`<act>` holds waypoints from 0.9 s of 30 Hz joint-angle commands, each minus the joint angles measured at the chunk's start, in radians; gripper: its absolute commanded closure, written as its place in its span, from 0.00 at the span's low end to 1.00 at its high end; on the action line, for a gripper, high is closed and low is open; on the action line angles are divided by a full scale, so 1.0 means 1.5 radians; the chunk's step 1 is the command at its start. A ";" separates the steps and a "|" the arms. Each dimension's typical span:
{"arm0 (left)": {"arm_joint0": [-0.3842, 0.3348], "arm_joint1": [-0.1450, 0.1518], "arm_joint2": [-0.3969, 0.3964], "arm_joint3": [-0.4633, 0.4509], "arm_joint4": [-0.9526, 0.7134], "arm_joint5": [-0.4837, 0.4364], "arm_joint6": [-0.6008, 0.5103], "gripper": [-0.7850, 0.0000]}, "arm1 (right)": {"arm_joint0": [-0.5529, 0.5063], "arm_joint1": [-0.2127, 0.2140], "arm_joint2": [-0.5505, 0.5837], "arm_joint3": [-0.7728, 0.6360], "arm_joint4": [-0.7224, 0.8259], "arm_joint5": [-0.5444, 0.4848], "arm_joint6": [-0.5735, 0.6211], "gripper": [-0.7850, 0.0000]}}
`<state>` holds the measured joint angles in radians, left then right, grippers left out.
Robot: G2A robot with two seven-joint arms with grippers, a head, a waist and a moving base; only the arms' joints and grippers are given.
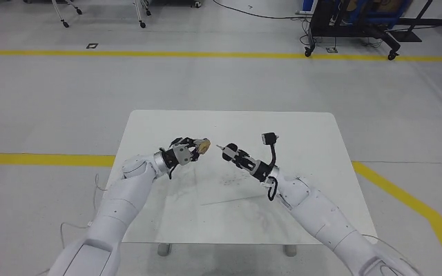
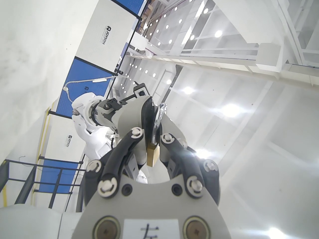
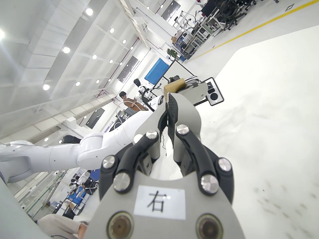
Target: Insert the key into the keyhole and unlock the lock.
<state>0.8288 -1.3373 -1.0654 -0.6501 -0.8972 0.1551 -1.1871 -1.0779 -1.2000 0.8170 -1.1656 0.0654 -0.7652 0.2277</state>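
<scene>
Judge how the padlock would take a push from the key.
The padlock looks like solid brass, so probably rigid and heavy for its size. Pinched in the left gripper, clear of the table, it might pivot if the key presses off-centre.

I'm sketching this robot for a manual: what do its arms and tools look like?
The left arm and right arm are glossy white rounded shells with dark wrists. The left tool and right tool each have a pale grey base plate, black linkage bars with silver screws, grey fingers with black pads and a white label bearing one black character.
</scene>
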 commanded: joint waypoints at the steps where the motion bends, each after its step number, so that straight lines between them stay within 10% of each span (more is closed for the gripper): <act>1: -0.010 -0.003 0.004 0.024 0.001 -0.002 -0.002 1.00 | -0.002 0.000 0.002 -0.005 -0.003 0.003 -0.002 1.00; 12: 0.020 0.000 -0.002 0.013 0.008 -0.021 0.035 1.00 | -0.003 0.000 0.003 -0.005 -0.005 0.008 -0.003 1.00; 20: 0.076 0.013 -0.029 -0.049 0.025 -0.062 0.091 1.00 | -0.049 0.019 0.046 -0.148 0.057 0.277 0.121 1.00; 27: 0.081 0.014 -0.033 -0.067 0.025 -0.062 0.097 1.00 | -0.055 0.021 0.051 -0.159 0.063 0.286 0.122 1.00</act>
<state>0.9498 -1.3162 -1.1143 -0.7502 -0.8597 0.0623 -1.0422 -1.1603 -1.1688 0.8939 -1.4039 0.1604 -0.3374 0.4101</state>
